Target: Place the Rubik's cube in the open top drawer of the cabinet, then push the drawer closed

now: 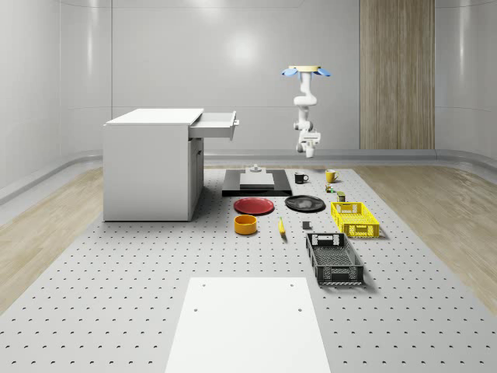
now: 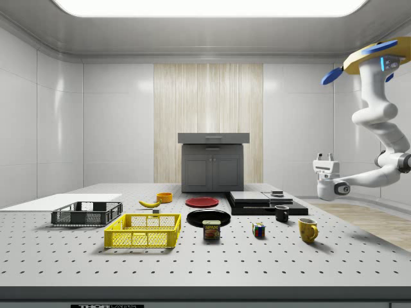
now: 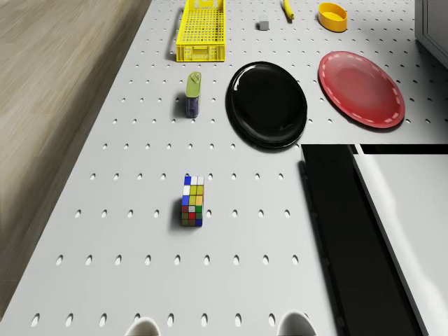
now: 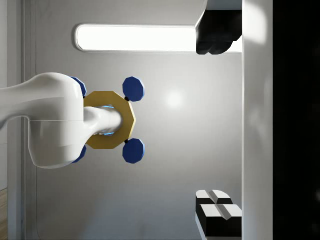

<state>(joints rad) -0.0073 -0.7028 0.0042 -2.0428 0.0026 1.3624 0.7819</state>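
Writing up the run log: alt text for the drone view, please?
Looking down on a perforated table, a Rubik's cube stands alone near the middle. Beyond it lie a can on its side, a black plate, a red plate and a yellow basket.

Pale panelled walls, one wooden panel, bright ceiling light.

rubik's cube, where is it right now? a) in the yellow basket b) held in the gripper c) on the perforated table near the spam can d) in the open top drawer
c: the Rubik's cube sits on the perforated table, free of any container, near the Spam can, while the gripper is up in the air, well apart from it.
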